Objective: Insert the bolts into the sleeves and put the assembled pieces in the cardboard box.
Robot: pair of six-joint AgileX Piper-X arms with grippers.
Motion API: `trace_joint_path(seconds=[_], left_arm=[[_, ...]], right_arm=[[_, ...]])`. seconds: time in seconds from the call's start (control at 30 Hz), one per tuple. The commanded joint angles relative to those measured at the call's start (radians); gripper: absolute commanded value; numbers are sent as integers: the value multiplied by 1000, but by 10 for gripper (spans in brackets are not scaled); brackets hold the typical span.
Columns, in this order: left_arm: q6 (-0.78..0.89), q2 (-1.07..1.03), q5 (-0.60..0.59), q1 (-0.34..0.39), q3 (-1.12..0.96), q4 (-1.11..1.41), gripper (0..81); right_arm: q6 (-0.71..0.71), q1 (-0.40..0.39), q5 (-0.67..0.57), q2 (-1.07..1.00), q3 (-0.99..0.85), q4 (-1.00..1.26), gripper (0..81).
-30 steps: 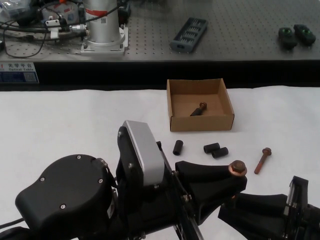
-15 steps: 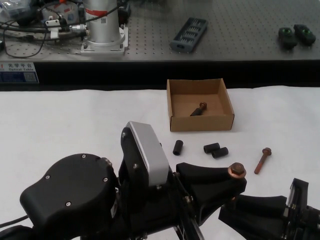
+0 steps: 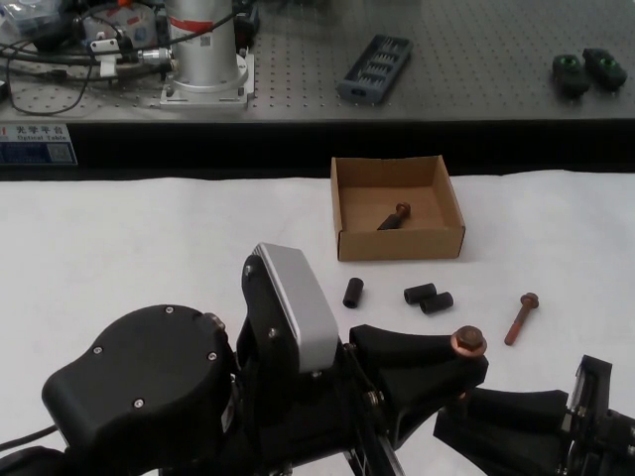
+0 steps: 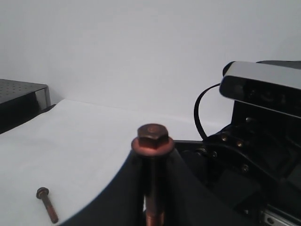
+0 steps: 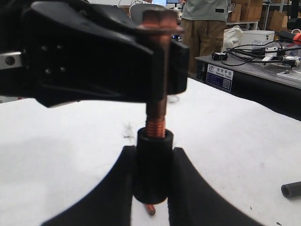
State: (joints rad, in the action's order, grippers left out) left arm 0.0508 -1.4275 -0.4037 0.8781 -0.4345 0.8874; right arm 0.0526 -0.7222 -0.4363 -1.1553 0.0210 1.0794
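Jaws pinch on both arms: the left gripper (image 4: 151,172) clamps a copper-coloured bolt (image 4: 152,141) upright by its shank, just under the flanged hex head. The right gripper (image 5: 151,190) squeezes a black sleeve (image 5: 153,157) around its body, with the bore facing up. In the right wrist view the bolt's threaded tip sits at the sleeve's mouth, barely entered. The bolt looks like plated steel and should be stiff, small and light, with a smooth shank that could slip or tilt in a loose hold. Gripping high, below the flange, leaves the threads free. The sleeve is a matte, plain cylinder, probably plastic or rubber. It is likely to roll if set down, and best held at mid-height so the bore stays open. Farther out on the white-covered bench (image 3: 149,238) lie three loose sleeves (image 3: 429,297), one of them standing apart from a touching pair. A loose bolt (image 3: 521,317) lies on its side well to their right. Beyond them stands the cardboard box (image 3: 402,244), shallow, open-topped and thin-walled, with one assembled piece (image 3: 395,216) on its floor.
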Motion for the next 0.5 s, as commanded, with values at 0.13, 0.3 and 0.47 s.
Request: trace_joint_path(seconds=[0.13,0.3,0.47], left_arm=[[-59,-11,86,-6,6,-79,117],[-59,-11,86,-6,6,-79,302],[-59,-11,86,-6,6,-79,333]], right_arm=[[15,1,-6,14,-21,102,53],[15,1,-6,14,-21,102,53],[15,1,-6,14,-21,102,53]])
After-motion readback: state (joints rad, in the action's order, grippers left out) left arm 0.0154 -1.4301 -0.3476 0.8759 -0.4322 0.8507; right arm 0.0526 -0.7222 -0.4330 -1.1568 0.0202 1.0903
